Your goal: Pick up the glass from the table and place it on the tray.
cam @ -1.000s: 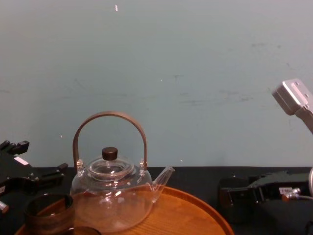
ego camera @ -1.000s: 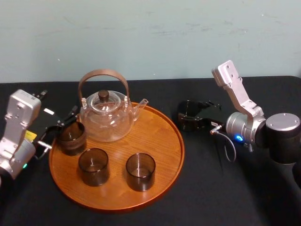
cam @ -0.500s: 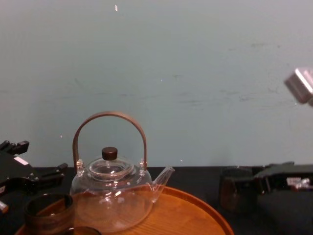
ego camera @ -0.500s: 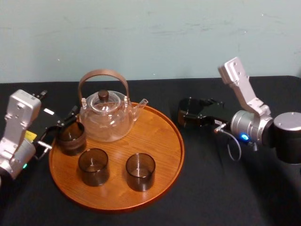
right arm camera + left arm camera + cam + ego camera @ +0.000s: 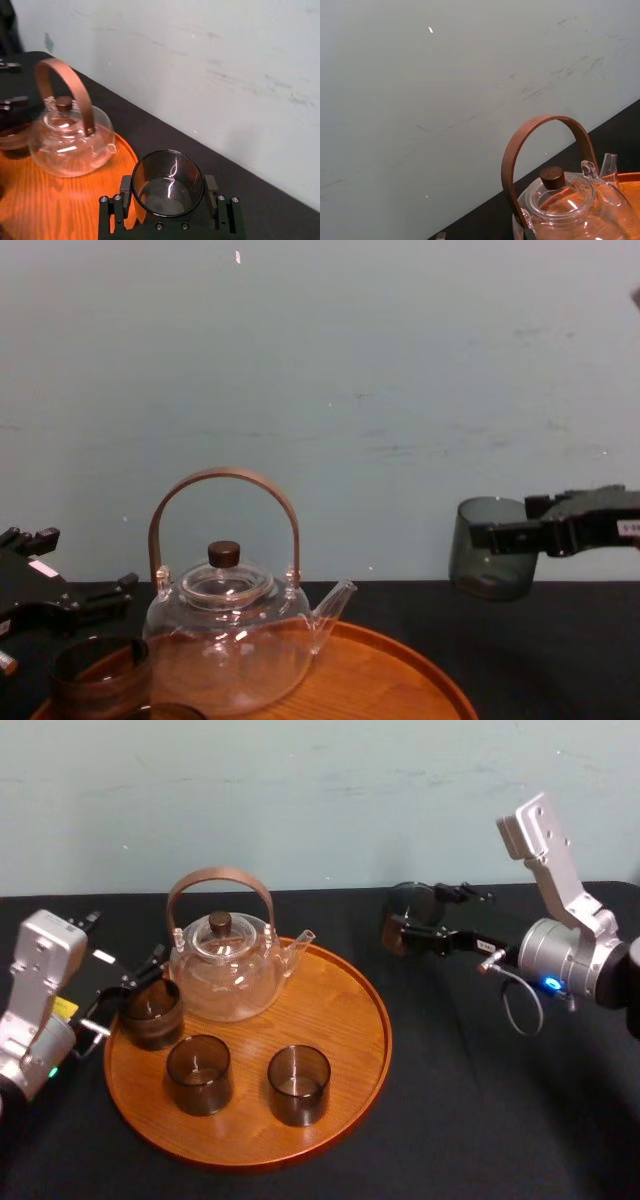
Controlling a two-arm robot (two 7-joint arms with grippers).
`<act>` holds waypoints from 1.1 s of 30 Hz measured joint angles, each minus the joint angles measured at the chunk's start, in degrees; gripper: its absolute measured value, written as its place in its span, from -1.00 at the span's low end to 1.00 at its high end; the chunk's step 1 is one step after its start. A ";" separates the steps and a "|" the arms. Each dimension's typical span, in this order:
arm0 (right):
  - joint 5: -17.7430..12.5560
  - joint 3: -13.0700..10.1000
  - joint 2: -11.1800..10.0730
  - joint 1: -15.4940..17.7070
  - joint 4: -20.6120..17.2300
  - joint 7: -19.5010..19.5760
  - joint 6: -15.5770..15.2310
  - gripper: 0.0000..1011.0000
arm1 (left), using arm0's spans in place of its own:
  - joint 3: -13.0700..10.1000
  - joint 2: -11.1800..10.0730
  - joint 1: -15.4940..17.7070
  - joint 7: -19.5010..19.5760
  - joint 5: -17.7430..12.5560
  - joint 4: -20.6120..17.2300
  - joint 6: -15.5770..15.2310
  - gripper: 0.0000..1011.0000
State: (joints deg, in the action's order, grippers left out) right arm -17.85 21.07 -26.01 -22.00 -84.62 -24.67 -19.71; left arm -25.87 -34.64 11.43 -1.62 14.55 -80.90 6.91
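My right gripper (image 5: 412,918) is shut on a dark smoky glass (image 5: 400,925), holding it upright in the air above the black table (image 5: 480,1120), just right of the tray's far edge. The right wrist view has this glass (image 5: 167,182) between both fingers, and in the chest view the glass (image 5: 488,545) hangs well above the tabletop. The round orange-brown tray (image 5: 335,1010) lies left of it. My left gripper (image 5: 130,988) rests open at the tray's left edge, beside another glass (image 5: 152,1013).
A clear glass teapot (image 5: 222,965) with an arched brown handle stands at the back of the tray. Two more dark glasses (image 5: 199,1073) (image 5: 298,1084) stand near its front. The tray's back-right part is bare wood. A pale wall rises behind the table.
My right gripper has lifted the glass off the table, rising and drifting slightly right and back. The left arm and the things on the tray have not moved.
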 joint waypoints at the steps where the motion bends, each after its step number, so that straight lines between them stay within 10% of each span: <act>1: -0.05 0.07 -0.22 0.07 -0.47 -0.20 0.04 0.75 | 0.00 0.00 0.00 0.00 0.00 0.00 0.00 0.98; 33: -1.36 11.39 -0.91 -1.57 0.33 -6.97 3.28 0.75 | 0.00 0.00 0.00 0.00 0.00 0.00 0.00 0.98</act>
State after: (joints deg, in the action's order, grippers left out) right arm -19.22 32.46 -26.92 -23.57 -84.29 -31.64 -16.42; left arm -25.86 -34.65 11.43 -1.62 14.55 -80.90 6.91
